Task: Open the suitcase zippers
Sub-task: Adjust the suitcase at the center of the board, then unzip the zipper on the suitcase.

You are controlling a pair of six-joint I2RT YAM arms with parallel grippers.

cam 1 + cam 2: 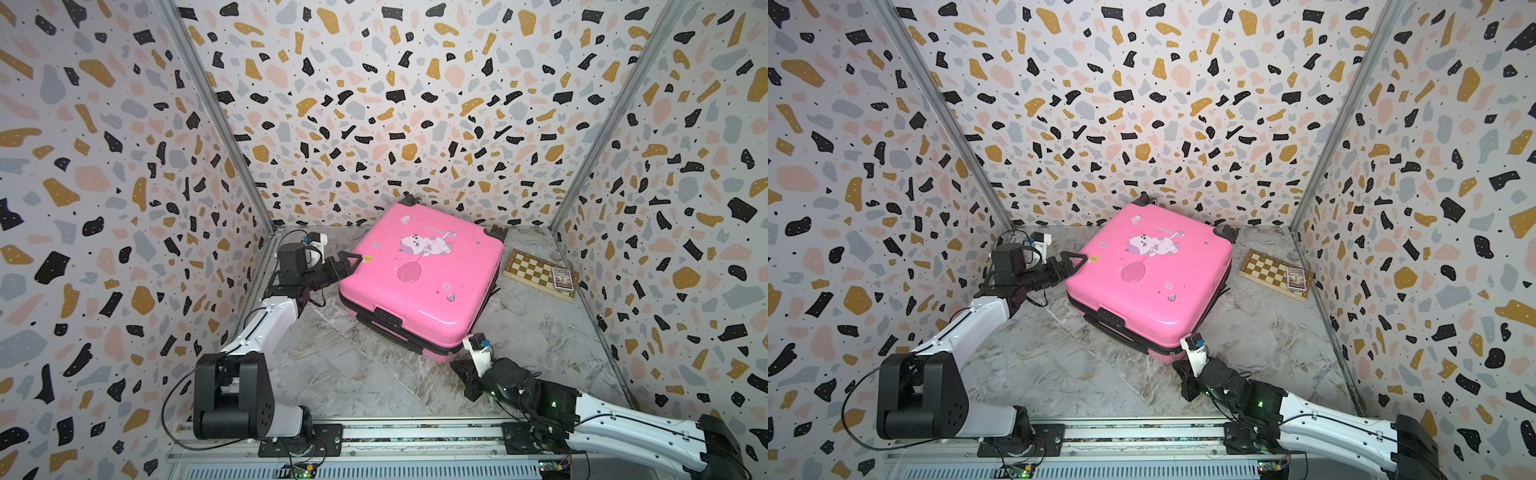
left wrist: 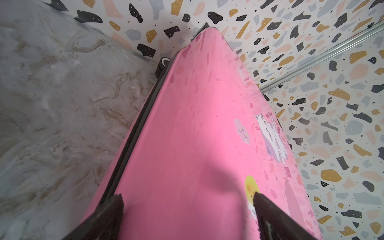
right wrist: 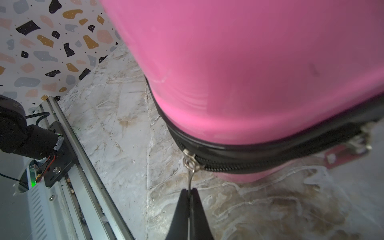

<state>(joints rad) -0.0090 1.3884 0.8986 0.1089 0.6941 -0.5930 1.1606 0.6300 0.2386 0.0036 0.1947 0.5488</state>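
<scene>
Suitcase (image 1: 419, 282): one
Zipper pulls (image 3: 189, 164), right wrist view: one clear
Wheels (image 1: 496, 232), both top views: two
Chessboard (image 1: 528, 268): one
Small box (image 1: 562, 279): one
Robot arms (image 1: 270, 311): two

Terrazzo-print walls (image 1: 374, 104), marbled grey floor (image 1: 353, 374)

Left arm (image 1: 270, 311): up from its base, elbow bent, forearm running toward the suitcase (image 1: 424, 286) at its left corner. Left gripper (image 2: 188, 198): jaws spread wide, straddling that corner's upper edge, one finger over the lid, the other by the side seam. Right arm (image 1: 623, 428): low, stretched toward the suitcase's near corner. Right gripper (image 3: 190, 190): fingers pinched together on the zipper pull (image 3: 189, 176).
</scene>
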